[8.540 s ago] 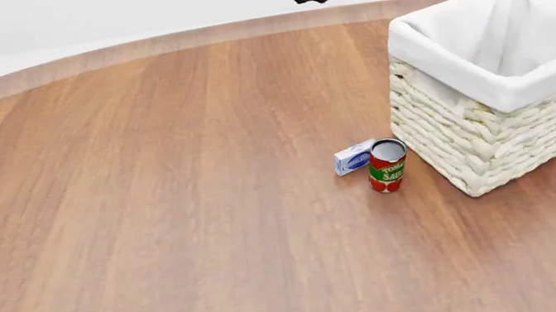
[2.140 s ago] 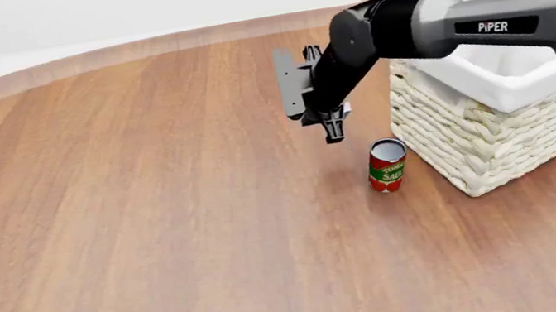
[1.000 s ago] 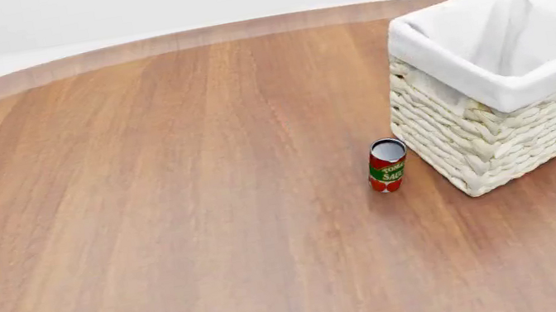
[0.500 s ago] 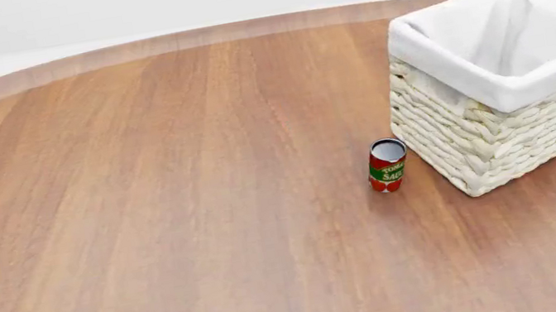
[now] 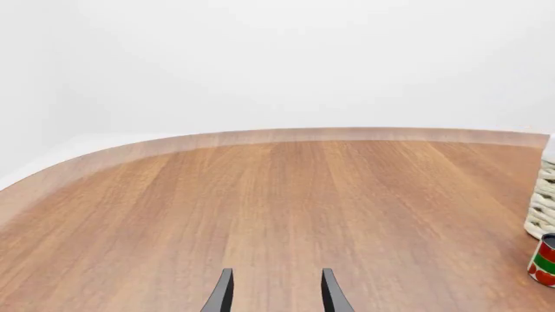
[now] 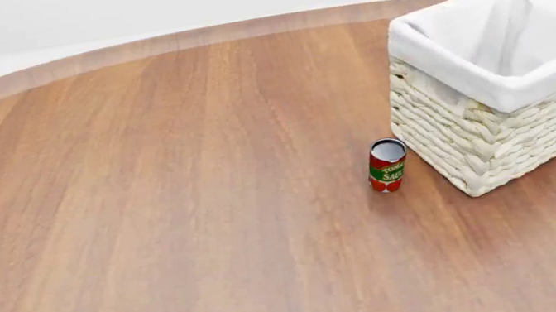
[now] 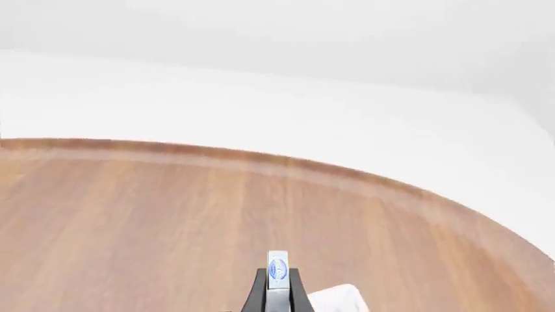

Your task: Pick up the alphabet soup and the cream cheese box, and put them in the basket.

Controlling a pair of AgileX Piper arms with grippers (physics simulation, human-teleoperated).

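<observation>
- Lifted since 8.5 seconds ago: small flat white-grey cream cheese box with a blue oval logo [image 7: 277, 268], then lying on the brown wooden table [image 6: 149, 185] beside the red and green can [image 6: 388, 165], now up in the air; spot beside that can now bare.
- Clenched on the box: right claw [image 7: 277, 290], one dark finger [image 7: 258, 292] against each broad face, box standing on edge between them with the logo end poking out past the tips.
- Held high, judging from the front view, where only a small grey scrap shows at the top edge above the large square cream-white wicker basket with the white cloth liner [image 6: 506, 78]; probably carried at that height to clear the rim before the drop.
- Showing just beyond the fingers in the right wrist view: a white corner, likely the liner.
- Released and spread over bare wood, gripping nothing: left claw [image 5: 275, 296], parked low on the left, well apart from everything.
- Not seen in any view: the alphabet soup; whether inside the basket, cannot tell.
- Standing upright just beside the basket wall: the red and green can, not wanted for the task.
- Readable: white lettering on the can starting "TOMA"; the rest, and the writing in the blue oval, too small.
</observation>
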